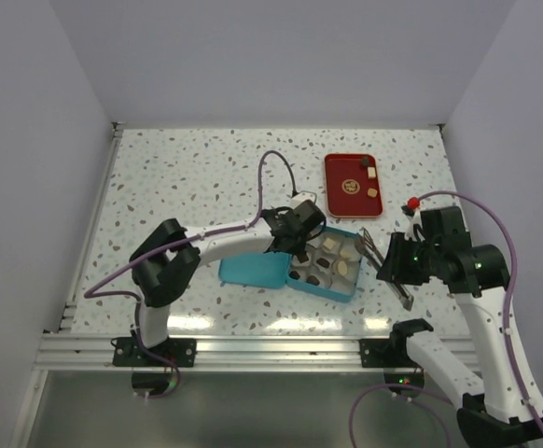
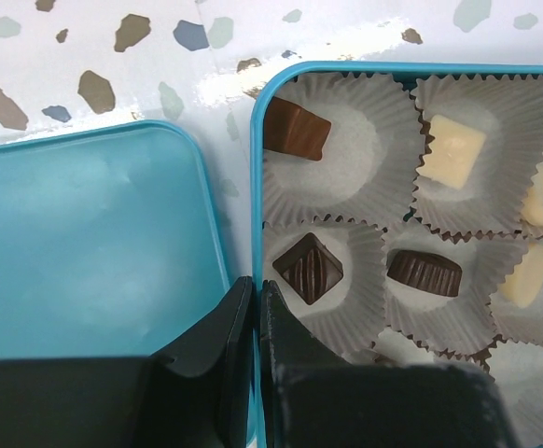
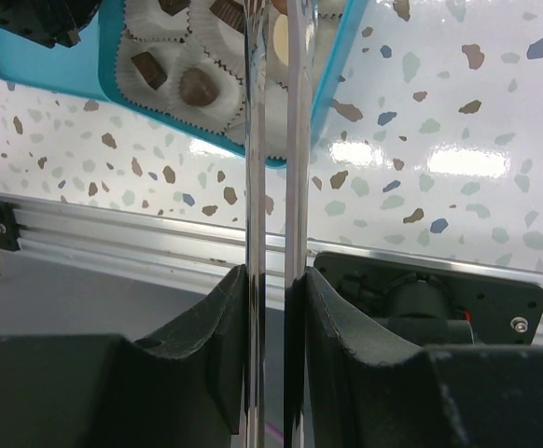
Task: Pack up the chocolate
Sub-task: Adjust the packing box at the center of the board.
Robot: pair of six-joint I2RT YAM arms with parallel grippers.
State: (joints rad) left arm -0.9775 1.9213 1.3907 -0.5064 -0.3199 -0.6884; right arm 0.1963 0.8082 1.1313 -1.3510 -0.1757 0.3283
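The open teal box (image 1: 344, 288) lies at the table's middle, its paper cups holding several pieces of chocolate: a brown piece (image 2: 298, 128), a white square (image 2: 453, 145), a ridged dark square (image 2: 309, 269) and a dark round one (image 2: 424, 273). My left gripper (image 2: 256, 285) is shut on the box's left wall (image 2: 257, 187), between the box and its lid (image 2: 85, 243). My right gripper (image 3: 274, 275) is shut on metal tongs (image 3: 271, 140), whose tips reach over the box's right edge (image 3: 332, 56). I cannot tell whether the tongs hold a piece. Three pieces lie on the red tray (image 1: 337, 198), one of them (image 1: 372, 192) light brown.
The teal lid (image 1: 253, 271) lies flat against the box's left side. The red tray with its gold emblem (image 1: 350, 185) sits behind the box. A small red part is fixed to my right arm. The aluminium table rail (image 3: 113, 238) runs along the near edge.
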